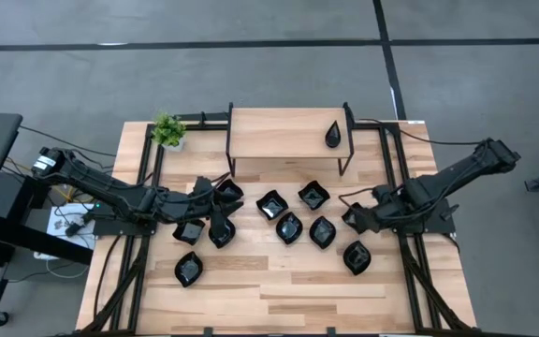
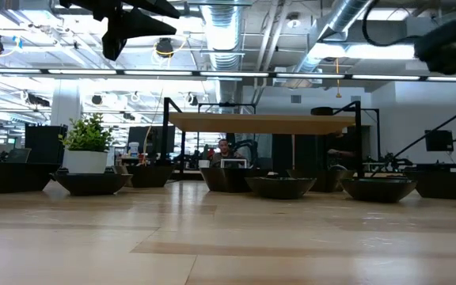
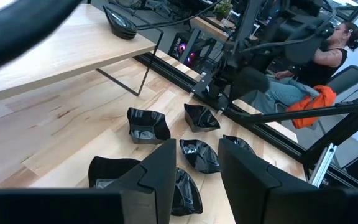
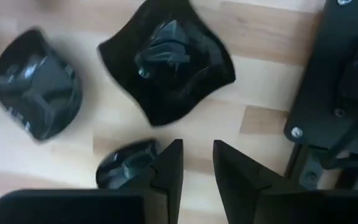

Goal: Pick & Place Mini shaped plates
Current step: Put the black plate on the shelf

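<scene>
Under the left arm, near the left edge of the surface (image 1: 251,295), several small black plates (image 1: 288,227) crowd together, and the arm's dark links cover parts of them, so their count and shapes there are hard to make out in the high view. The left claw (image 1: 221,212) hangs above this cluster; in its wrist view its two fingers (image 3: 160,174) stand apart with a clear gap between them and nothing in it, and no plate touches them.

More plates lie loose across the middle of the surface, some wavy-edged squares, some pointed like drops or leaves. One plate (image 1: 187,270) sits alone toward the front left. A drop-shaped plate (image 1: 334,135) rests on the raised wooden shelf (image 1: 284,134) at the back edge, near the shelf's right end. A small green plant (image 1: 168,131) stands at the back left corner.

The right claw (image 1: 354,217) hovers near the right edge, its tip lost against the dark arm in the high view. Its wrist view shows the fingers (image 4: 169,168) parted with bare wood between them, gripping nothing; a wavy square plate (image 4: 169,59) and two rounder ones lie below it, one partly cut off behind a finger.

From the low view the plates show only as dark rims in a row.
</scene>
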`<state>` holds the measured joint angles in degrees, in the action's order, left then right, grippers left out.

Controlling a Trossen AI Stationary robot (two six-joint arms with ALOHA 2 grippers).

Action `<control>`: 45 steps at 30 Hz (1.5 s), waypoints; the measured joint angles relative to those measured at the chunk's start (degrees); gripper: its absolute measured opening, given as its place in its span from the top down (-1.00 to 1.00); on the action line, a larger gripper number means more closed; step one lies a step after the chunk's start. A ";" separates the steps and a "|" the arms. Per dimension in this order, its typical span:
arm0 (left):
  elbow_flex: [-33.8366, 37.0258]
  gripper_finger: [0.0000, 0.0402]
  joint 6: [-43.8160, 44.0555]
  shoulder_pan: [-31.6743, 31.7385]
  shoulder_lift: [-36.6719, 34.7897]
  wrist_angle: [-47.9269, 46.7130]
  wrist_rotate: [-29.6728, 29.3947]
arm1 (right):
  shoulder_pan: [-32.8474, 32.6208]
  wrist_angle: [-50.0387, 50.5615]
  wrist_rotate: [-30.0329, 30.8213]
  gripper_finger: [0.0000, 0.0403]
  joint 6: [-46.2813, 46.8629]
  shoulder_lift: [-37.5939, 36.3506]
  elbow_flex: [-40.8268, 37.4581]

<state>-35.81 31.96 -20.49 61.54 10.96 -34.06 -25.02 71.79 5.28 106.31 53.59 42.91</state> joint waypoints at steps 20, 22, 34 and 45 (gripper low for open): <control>0.00 0.40 -0.16 0.02 0.00 0.66 -0.85 | -3.62 -7.81 -1.38 0.59 22.89 4.24 -2.01; 0.00 0.40 -0.17 0.02 0.00 0.66 -1.75 | -3.82 -8.16 -2.85 0.59 24.89 6.09 -2.01; 0.00 0.40 -0.19 0.02 -0.07 0.66 -1.92 | 0.83 -12.05 -2.31 0.59 25.33 14.76 -2.01; 0.00 0.40 -4.44 0.68 -4.09 -2.44 -2.28 | 1.32 -16.20 -1.12 0.59 26.01 15.08 -3.22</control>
<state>-35.81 27.52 -19.81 57.44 8.52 -36.34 -23.70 55.59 4.16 132.32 68.66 39.69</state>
